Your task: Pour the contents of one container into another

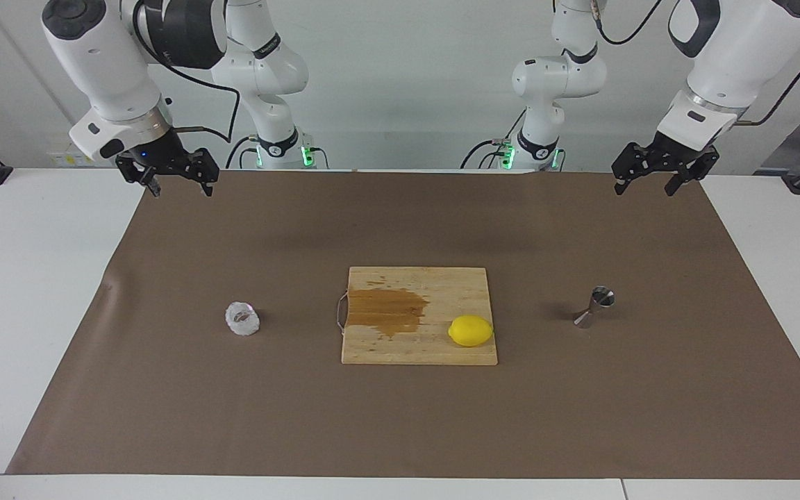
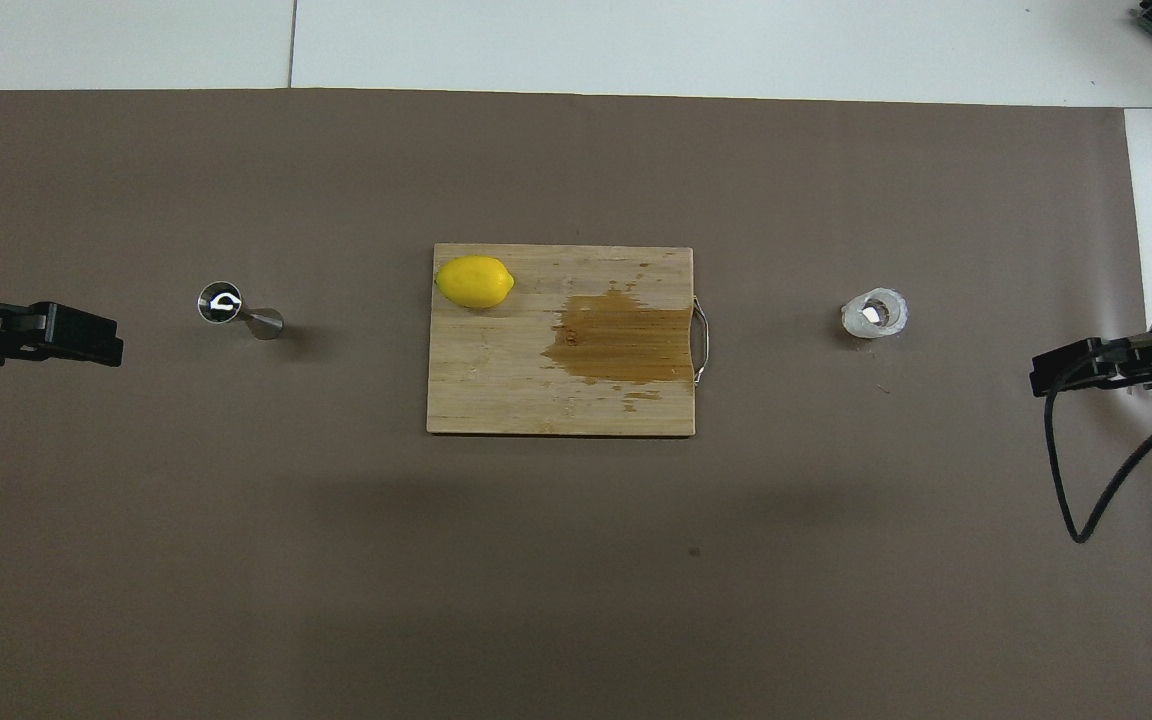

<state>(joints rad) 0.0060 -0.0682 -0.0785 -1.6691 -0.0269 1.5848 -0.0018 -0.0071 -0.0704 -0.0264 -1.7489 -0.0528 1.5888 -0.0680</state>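
The whitish crinkled cup [image 1: 242, 319] [image 2: 875, 314] stands upright on the brown mat toward the right arm's end of the table. The steel hourglass jigger [image 1: 594, 307] [image 2: 236, 310] stands upright on the mat toward the left arm's end. My right gripper [image 1: 180, 186] [image 2: 1066, 368] hangs open and empty high over the mat's edge at its own end, well apart from the cup. My left gripper [image 1: 645, 187] [image 2: 86, 336] hangs open and empty over the mat's edge at its end, apart from the jigger.
A wooden cutting board [image 1: 407, 347] [image 2: 496, 390] with a wet brown stain [image 1: 386, 311] [image 2: 621, 340] lies mid-table between cup and jigger. A yellow lemon [image 1: 471, 330] [image 2: 475, 282] rests on the board. The brown mat [image 1: 400, 423] [image 2: 576, 560] covers most of the table.
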